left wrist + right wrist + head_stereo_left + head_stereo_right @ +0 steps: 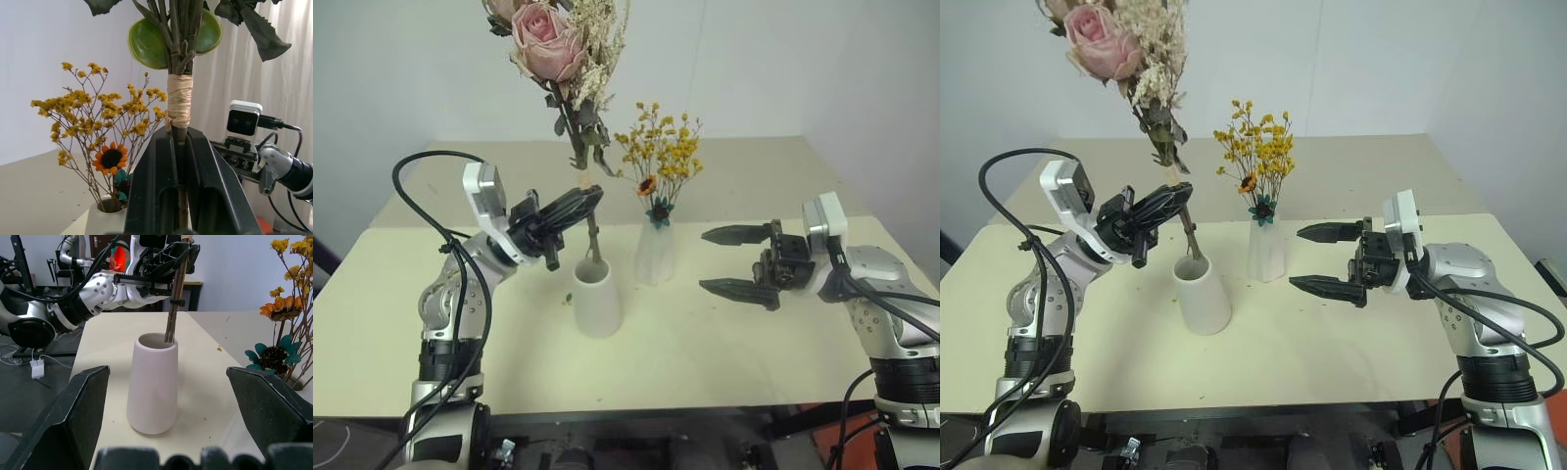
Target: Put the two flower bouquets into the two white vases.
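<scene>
The pink rose bouquet (558,59) is the thing I am working on right now. Its stems are just dipping into the mouth of the wide white vase (596,297), which stands near the front middle of the table (724,343). The roses and pale grasses stick up high above the vase, and the bunch leans a little. It is not all the way in yet.

My left gripper (570,208) is squeezed tight on the stems, just under the tan wrap that ties them. From the left wrist camera I can see the stems pinched between the two black fingers (215,186).

Just beside the wide vase, a bit further back, is the other white vase (656,253). The yellow flower bouquet (658,152) is already standing in it, with a small orange flower and a teal one low down. So I think that half of the job is done.

My right gripper (736,261) is wide open and holds nothing. It hangs over the table on the right side, near the vases but not touching them.

What is left, I think, is to lower the roses deeper into the wide vase and then let go. The bunch is tall and heavy on top, so it could tip the vase if I drop it crooked.
</scene>
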`<action>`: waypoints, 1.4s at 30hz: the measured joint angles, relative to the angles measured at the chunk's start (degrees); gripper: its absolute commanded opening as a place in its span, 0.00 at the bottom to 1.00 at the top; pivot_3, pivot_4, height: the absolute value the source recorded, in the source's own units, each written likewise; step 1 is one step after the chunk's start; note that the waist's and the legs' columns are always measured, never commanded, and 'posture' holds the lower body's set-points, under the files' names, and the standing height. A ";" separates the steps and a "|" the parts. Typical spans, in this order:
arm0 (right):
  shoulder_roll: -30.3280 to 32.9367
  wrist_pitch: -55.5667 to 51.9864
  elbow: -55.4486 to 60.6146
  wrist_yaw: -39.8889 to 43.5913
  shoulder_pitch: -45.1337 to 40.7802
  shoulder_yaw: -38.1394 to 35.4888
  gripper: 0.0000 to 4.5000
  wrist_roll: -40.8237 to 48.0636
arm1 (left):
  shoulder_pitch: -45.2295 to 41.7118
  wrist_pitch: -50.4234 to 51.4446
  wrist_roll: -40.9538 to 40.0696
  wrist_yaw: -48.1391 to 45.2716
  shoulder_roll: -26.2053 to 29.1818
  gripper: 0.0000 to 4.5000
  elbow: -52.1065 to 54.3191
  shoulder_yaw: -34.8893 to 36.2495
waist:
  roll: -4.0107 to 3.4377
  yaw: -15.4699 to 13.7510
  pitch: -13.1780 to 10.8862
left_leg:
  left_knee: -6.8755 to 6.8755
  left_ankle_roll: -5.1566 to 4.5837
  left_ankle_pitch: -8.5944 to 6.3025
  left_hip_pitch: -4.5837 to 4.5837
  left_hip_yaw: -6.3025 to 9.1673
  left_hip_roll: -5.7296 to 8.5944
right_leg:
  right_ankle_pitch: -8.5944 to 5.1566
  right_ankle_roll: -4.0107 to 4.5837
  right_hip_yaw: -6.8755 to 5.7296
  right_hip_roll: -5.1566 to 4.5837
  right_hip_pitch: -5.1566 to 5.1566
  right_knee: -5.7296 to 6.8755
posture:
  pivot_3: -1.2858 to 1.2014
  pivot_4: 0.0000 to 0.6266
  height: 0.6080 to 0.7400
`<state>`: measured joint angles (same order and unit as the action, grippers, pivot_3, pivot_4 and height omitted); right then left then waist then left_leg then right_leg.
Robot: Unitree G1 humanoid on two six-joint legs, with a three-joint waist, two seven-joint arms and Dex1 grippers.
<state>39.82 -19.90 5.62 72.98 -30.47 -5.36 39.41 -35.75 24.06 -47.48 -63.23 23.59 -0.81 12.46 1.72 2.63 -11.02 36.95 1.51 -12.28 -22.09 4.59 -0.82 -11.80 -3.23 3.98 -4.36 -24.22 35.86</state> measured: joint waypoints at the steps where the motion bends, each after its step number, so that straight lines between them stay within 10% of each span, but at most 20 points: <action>1: 0.00 0.00 0.00 0.00 0.00 0.00 1.00 0.00 | 0.22 0.00 0.00 -0.08 0.00 0.00 0.07 -0.06 | 0.00 -0.03 0.00 | 0.00 0.00 0.00 0.00 0.00 0.00 | 0.00 0.00 0.00 0.00 0.00 0.01 | 0.52 0.24 1.00; 42: -0.19 0.01 0.03 -1.10 0.81 0.00 1.00 -0.01 | -0.04 2.47 -1.51 -0.20 2.32 0.00 2.14 -0.27 | 0.00 -0.06 0.00 | 0.00 0.00 0.00 -0.03 0.00 0.00 | -0.01 -0.01 0.00 0.00 -0.02 -0.01 | 0.52 0.24 1.00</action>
<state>39.63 -19.89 5.65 71.88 -29.66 -5.35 39.41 -35.79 26.53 -48.99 -63.44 25.90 1.33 12.19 1.72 2.57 -11.02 36.95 1.51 -12.28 -22.12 4.59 -0.82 -11.81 -3.25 3.97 -4.35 -24.23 35.84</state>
